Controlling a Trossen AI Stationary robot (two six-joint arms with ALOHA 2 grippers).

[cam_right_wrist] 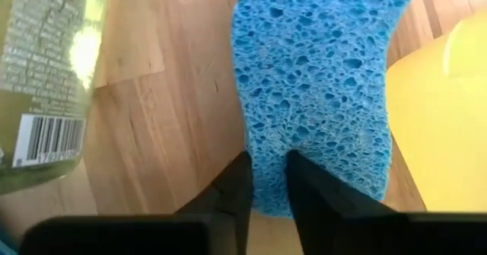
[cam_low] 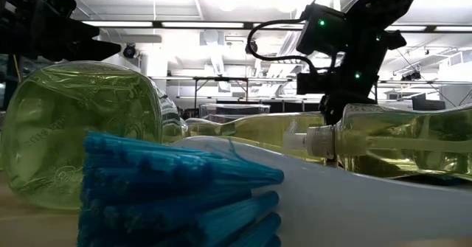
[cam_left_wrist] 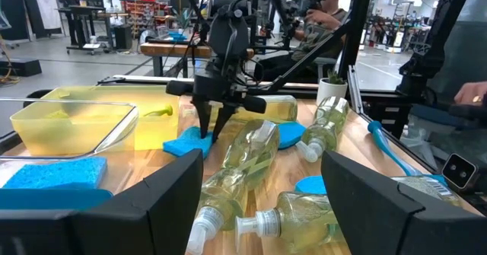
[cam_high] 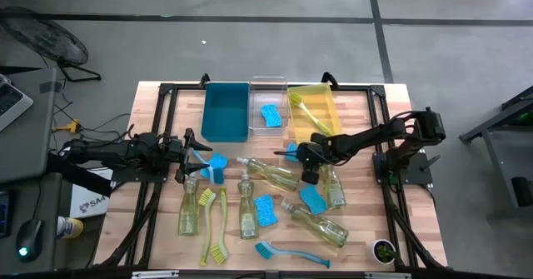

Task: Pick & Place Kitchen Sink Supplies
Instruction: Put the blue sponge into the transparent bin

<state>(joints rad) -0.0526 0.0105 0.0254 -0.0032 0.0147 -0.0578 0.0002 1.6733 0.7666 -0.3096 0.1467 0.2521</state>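
Observation:
My right gripper (cam_high: 294, 152) points steeply down at the table's middle, just in front of the yellow bin (cam_high: 323, 96), and is shut on a blue sponge (cam_right_wrist: 316, 80). In the left wrist view that gripper (cam_left_wrist: 209, 129) stands over the sponge (cam_left_wrist: 186, 145). My left gripper (cam_high: 193, 156) waits open and level at the table's left, with another blue sponge (cam_high: 218, 164) just before it. Several soap bottles (cam_high: 271, 175) lie on their sides on the wood. Yellow-green brushes (cam_high: 218, 225) and a blue brush (cam_high: 287, 252) lie near the front edge. My right gripper pinches the sponge's end edge (cam_right_wrist: 266, 164) between its two fingers, and the foam is dented in there. The fingers come from above, slanting down. The sponge lies flat on the table, right beside the yellow bin's wall.
A teal bin (cam_high: 225, 111), a clear bin (cam_high: 268, 86) holding a sponge, and the yellow bin holding a brush (cam_high: 304, 108) stand in a row at the far edge. Bottles and sponges (cam_high: 312, 200) crowd the space in front of my right gripper. A small potted plant (cam_high: 383, 250) stands at the front right.

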